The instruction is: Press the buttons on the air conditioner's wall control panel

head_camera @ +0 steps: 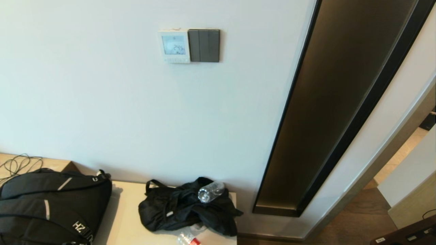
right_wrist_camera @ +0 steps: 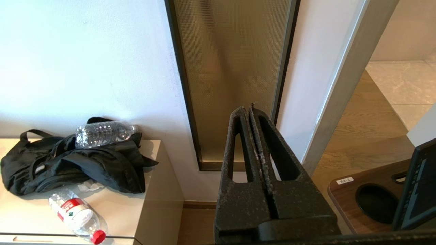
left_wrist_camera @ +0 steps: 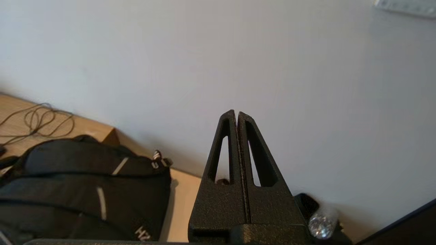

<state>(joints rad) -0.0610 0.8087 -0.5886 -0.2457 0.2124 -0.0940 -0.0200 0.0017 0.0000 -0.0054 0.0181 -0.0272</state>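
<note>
The air conditioner's wall control panel [head_camera: 174, 46] is a small white thermostat high on the white wall, its lit screen showing digits. Its buttons [head_camera: 176, 60] form a row of tiny white keys along its bottom edge. The panel's lower edge also shows in the left wrist view [left_wrist_camera: 405, 6]. My left gripper [left_wrist_camera: 236, 113] is shut and empty, pointing at bare wall well below the panel. My right gripper [right_wrist_camera: 247, 109] is shut and empty, pointing at a bronze mesh wall panel [right_wrist_camera: 231, 68]. Neither arm shows in the head view.
A dark grey three-part switch plate [head_camera: 204, 45] adjoins the thermostat on the right. Below, a low cabinet [head_camera: 126, 217] holds a black backpack [head_camera: 44, 207], a black bag [head_camera: 184, 209] with a clear bottle [head_camera: 210, 191] on it, and another bottle [right_wrist_camera: 76, 214]. A cable [head_camera: 18, 163] lies at left.
</note>
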